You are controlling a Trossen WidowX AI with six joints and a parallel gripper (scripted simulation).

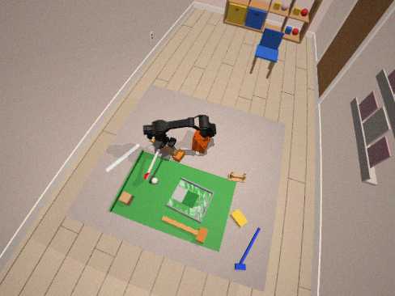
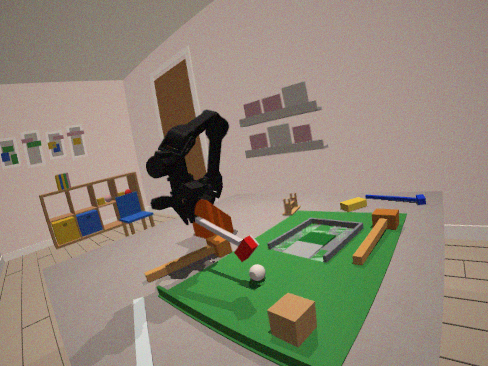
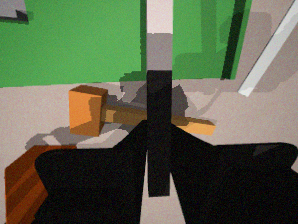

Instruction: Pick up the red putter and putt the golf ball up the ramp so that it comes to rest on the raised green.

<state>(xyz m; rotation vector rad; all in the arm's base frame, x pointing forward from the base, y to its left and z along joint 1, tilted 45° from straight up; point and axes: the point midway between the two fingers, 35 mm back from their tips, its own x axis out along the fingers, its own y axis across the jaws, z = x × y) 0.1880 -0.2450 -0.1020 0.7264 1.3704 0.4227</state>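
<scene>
My gripper is shut on the black grip of the red putter. The putter's pale shaft slants down from the fingers to its red head, which hangs above the green mat. The white golf ball lies on the mat near the head, on the side toward the ramp. The grey ramp leads up to the raised green, framed by grey walls. The head and ball are out of the wrist view.
An orange mallet lies below the arm, beside the orange block. Another mallet and a wooden cube are on the mat. A white strip lies left; a wooden rack, yellow block and blue putter lie right.
</scene>
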